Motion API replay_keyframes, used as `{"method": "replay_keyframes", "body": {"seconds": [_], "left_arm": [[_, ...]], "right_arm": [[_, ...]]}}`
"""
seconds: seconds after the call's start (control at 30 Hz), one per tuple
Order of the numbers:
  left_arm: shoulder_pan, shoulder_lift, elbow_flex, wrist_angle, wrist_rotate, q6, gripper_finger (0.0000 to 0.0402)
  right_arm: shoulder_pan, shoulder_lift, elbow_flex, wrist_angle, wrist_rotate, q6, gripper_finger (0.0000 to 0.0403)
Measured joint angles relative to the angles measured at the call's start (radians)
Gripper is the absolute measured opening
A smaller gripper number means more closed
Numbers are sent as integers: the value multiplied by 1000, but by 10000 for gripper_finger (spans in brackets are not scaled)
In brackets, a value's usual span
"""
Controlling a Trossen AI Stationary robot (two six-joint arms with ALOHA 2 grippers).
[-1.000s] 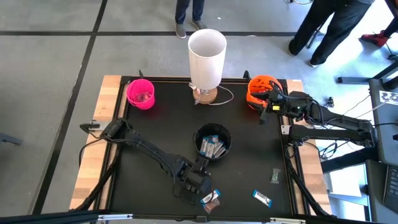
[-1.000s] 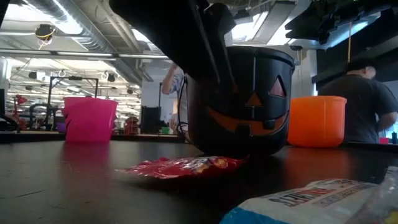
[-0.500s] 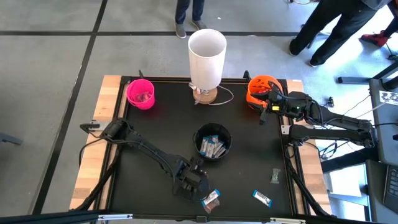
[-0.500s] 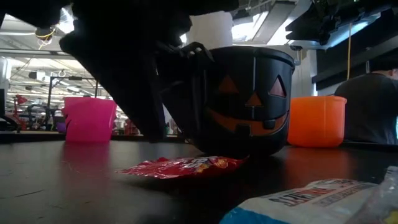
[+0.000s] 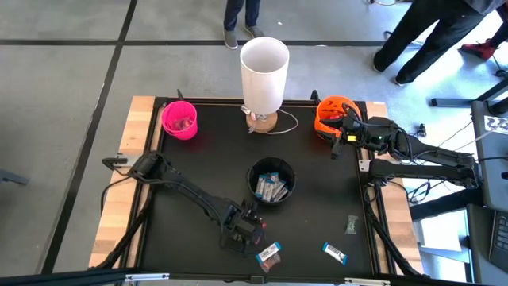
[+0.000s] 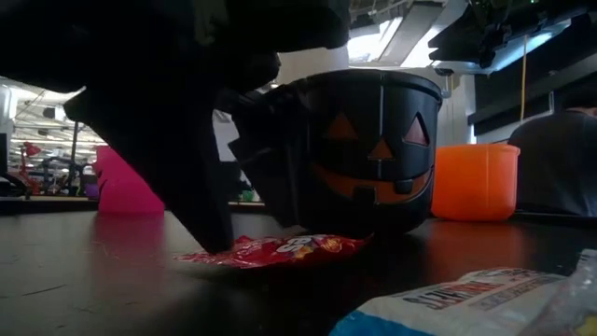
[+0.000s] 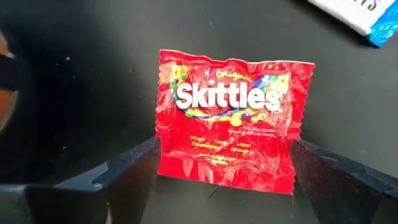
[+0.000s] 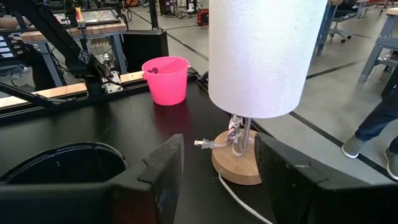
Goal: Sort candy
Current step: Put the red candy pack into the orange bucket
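Now left gripper [image 7: 224, 180] jaws spread around red Skittles packet [image 7: 231, 118]; right's jaws parted.

Dark jointed arms [image 5: 190, 191] (matte fingers)

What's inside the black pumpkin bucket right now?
From above, the black pumpkin bucket holds several blue-and-white silvery mini bars, lying loosely across its bottom. Anything beneath them is covered, and the low view shows only the bucket's outer wall.
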Motion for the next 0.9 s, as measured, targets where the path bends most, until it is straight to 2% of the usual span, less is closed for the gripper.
{"method": "replay_keyframes", "body": {"seconds": [0.23, 0.5, 0.63, 0.9], "left_arm": [[1, 50, 5, 21, 53, 4, 346], [1, 61, 4, 13, 60, 2, 335], [1, 62, 3, 13, 60, 2, 300], [0, 63, 27, 5, 59, 2, 205]], "right_arm": [[0, 0, 0, 0, 0, 0, 193], [0, 0, 0, 0, 0, 0, 193], [0, 0, 0, 0, 0, 0, 193], [0, 0, 0, 0, 0, 0, 193]]}}
